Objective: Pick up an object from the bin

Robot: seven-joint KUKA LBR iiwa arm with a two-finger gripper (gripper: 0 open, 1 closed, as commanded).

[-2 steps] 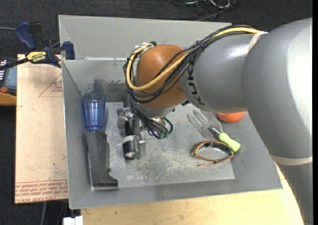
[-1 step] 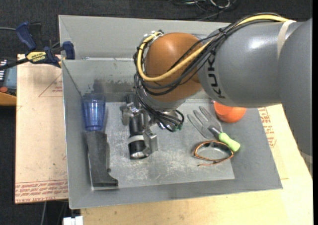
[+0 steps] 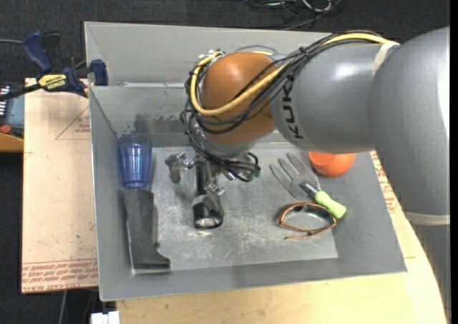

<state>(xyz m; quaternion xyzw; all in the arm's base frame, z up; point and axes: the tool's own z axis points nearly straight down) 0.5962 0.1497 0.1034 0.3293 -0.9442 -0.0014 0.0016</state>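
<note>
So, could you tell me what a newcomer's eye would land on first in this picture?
The big grey arm with its orange wrist cover dominates, coming from the right, its gripper low over a small dark cylinder in the middle of the bin. After that, the blue cup by the left wall and the green-handled fork on the right stand out.

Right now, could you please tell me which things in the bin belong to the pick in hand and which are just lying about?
In hand: the tool; the small black cylinder with a shiny end, nearest to it.
Lying about: blue clear cup; dark grey wedge; green-handled fork; orange wire loop; orange ball.
</note>
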